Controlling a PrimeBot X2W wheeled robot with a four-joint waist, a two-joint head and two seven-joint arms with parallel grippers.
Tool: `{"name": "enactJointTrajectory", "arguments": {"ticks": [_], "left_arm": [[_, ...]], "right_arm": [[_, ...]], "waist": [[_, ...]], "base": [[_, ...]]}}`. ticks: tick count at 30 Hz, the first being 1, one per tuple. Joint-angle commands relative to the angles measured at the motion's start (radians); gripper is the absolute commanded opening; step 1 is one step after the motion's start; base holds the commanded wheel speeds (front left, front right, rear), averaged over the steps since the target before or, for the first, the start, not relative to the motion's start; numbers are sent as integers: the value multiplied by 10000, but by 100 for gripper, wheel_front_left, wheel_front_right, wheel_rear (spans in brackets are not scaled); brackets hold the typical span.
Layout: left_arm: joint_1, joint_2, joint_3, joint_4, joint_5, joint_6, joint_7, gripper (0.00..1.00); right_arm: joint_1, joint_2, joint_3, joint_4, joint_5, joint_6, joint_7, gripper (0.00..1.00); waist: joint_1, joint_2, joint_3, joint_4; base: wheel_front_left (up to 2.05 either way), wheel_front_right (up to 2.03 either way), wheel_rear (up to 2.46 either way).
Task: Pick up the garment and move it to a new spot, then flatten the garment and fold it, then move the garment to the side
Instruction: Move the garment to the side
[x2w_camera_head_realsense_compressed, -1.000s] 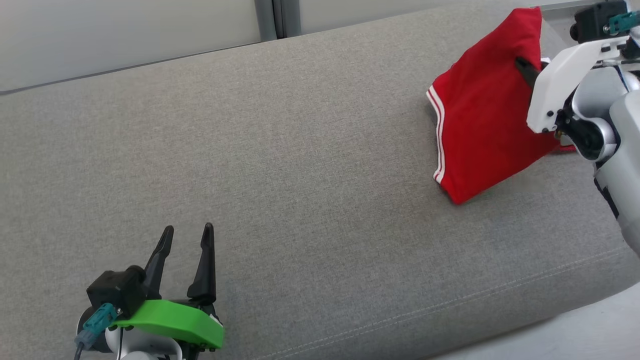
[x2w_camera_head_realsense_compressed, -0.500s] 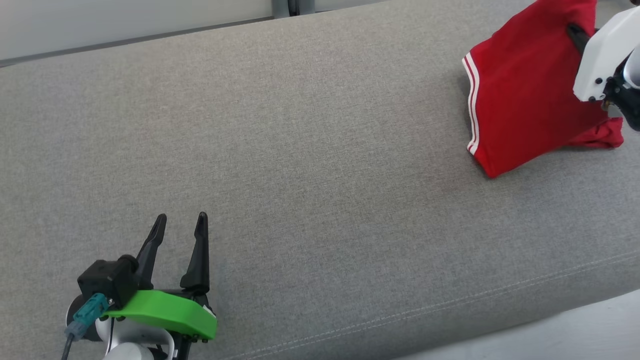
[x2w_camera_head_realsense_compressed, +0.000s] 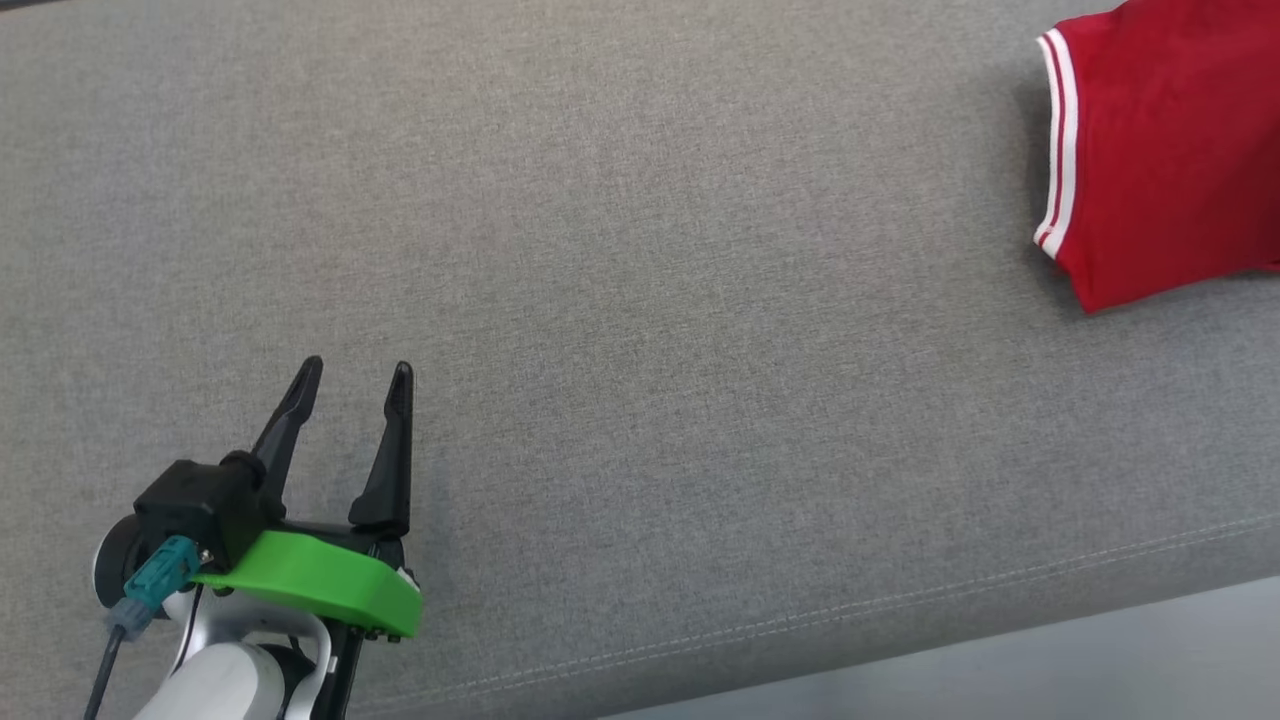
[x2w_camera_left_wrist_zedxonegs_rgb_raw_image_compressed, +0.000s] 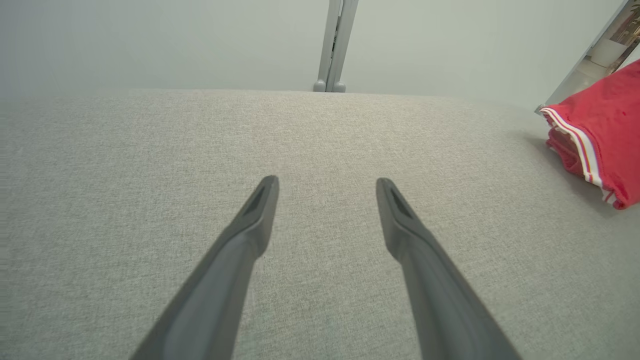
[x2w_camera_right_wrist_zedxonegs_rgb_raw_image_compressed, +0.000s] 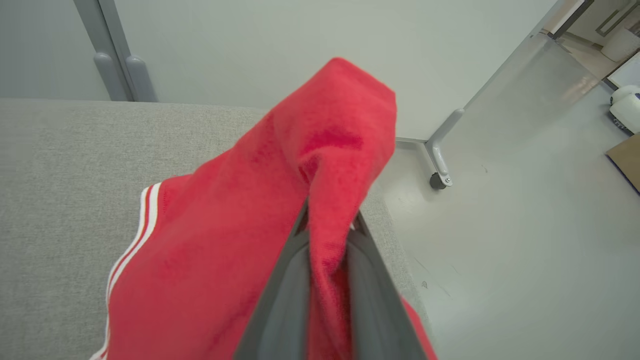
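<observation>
**Head view.** The grey upholstered surface (x2w_camera_head_realsense_compressed: 640, 300) lies bare ahead of the left hand (x2w_camera_head_realsense_compressed: 357, 366) from 10 through 1 o'clock, so passage is open there. Nothing sits between that hand's spread fingers.

**Obstacle.** The red garment (x2w_camera_head_realsense_compressed: 1160, 150) is at 2 o'clock, well apart from the left hand. It is heaped at the surface's right end and pinched in the right hand (x2w_camera_right_wrist_zedxonegs_rgb_raw_image_compressed: 331, 215).

**Left wrist view.** A partition wall (x2w_camera_left_wrist_zedxonegs_rgb_raw_image_compressed: 175, 40) and its grey post (x2w_camera_left_wrist_zedxonegs_rgb_raw_image_compressed: 335, 45) stand behind the far edge at 12 o'clock, bounding reach.

**Right wrist view.** Past the surface's end at 3 o'clock is open floor (x2w_camera_right_wrist_zedxonegs_rgb_raw_image_compressed: 500, 240), with a partition foot (x2w_camera_right_wrist_zedxonegs_rgb_raw_image_compressed: 440, 175) standing on it.
</observation>
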Motion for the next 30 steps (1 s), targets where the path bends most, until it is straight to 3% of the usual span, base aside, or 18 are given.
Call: {"name": "enactJointTrajectory", "arguments": {"ticks": [1,6,16,17,18,19,30], "left_arm": [[-213,117,21,-99,107,93,78,100],[-425,477,9,-596,423,307,471,100],[-344,945,70,-1329,656,667,903,100],[-342,972,70,-1382,677,706,915,100],[-348,984,69,-1426,700,719,939,100],[-357,1007,67,-1462,708,720,981,100],[-408,1146,67,-1650,773,870,1135,100]], "right_arm": [[-171,-124,14,124,-100,-15,-223,0],[-308,-314,137,760,-400,-15,-1114,0],[-585,-343,90,2096,-750,-15,-1844,0],[-655,-322,86,2246,-848,-15,-1962,30],[-696,-289,73,2406,-935,-15,-2036,74],[-720,-236,97,2550,-1044,-15,-2121,100],[-849,-34,113,3645,-2008,-16,-3107,100]], "waist": [[-1,-1,365,220],[-1,-1,859,410],[-1,-1,1462,414],[-1,-1,1511,391],[-1,-1,1550,370],[-1,-1,1588,349],[-1,-1,1681,124]], "base": [[0,0,0],[0,0,0],[0,0,0],[0,0,0],[0,0,0],[0,0,0],[0,0,0]]}}
